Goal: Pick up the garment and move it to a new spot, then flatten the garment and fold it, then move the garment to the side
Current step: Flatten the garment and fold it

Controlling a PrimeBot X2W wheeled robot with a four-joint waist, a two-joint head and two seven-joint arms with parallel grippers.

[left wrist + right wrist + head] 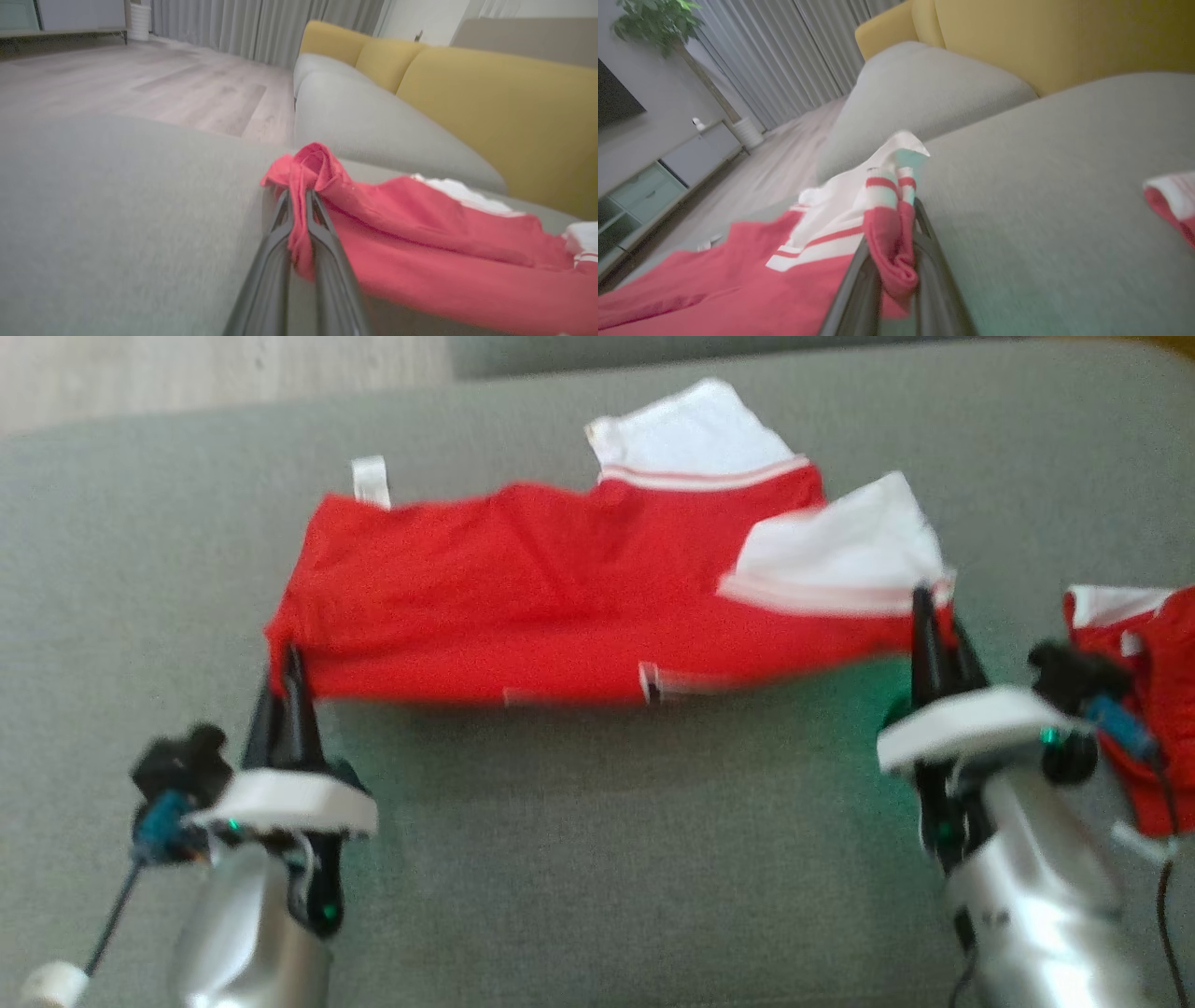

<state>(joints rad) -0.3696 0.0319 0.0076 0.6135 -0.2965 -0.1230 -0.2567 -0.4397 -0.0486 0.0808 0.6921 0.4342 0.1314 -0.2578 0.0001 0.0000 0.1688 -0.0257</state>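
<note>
Your left pincer [288, 663] and right pincer [924, 607] each clamp a near corner of the red garment [523, 588] lying across the grey sofa cushion [597, 859], so lift both together and level, keeping that edge taut so nothing slips.

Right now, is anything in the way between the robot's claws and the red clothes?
No. The left gripper and right gripper each pinch a near corner of the red garment. A second red garment lies just right of the right gripper, possibly blocking a move that way.
</note>
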